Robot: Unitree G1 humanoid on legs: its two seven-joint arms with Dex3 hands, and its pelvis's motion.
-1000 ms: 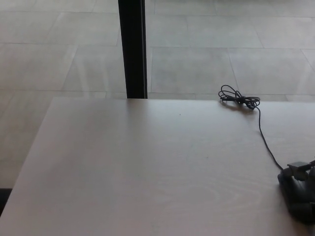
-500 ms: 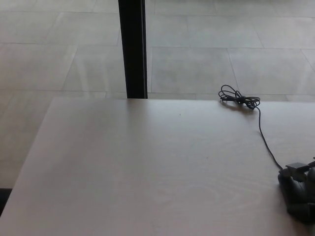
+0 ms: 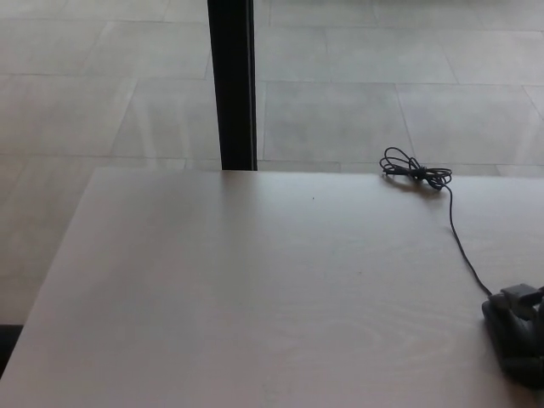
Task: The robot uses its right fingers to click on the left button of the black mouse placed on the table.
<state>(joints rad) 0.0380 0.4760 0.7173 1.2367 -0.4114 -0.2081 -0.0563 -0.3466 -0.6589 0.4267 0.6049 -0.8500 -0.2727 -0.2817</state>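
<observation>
The black mouse [image 3: 515, 350] lies on the pale wooden table [image 3: 255, 289] at the lower right, cut off by the picture's edge. Its thin black cable [image 3: 460, 245] runs from the mouse's front toward the far edge and ends in a coiled bundle [image 3: 414, 170]. A small dark part of my right hand [image 3: 522, 299] comes in from the right edge and rests on the front of the mouse, near where the cable enters. The rest of that hand is out of frame. My left hand does not show.
A black post [image 3: 232, 85] stands behind the table's far edge, left of centre. Beyond lies a grey tiled floor [image 3: 357, 76]. The table's left edge [image 3: 51, 289] slants toward the bottom left corner.
The whole picture has shifted a little to the right and down, so the camera moved. The part of my right hand on the mouse's front sits slightly lower than before.
</observation>
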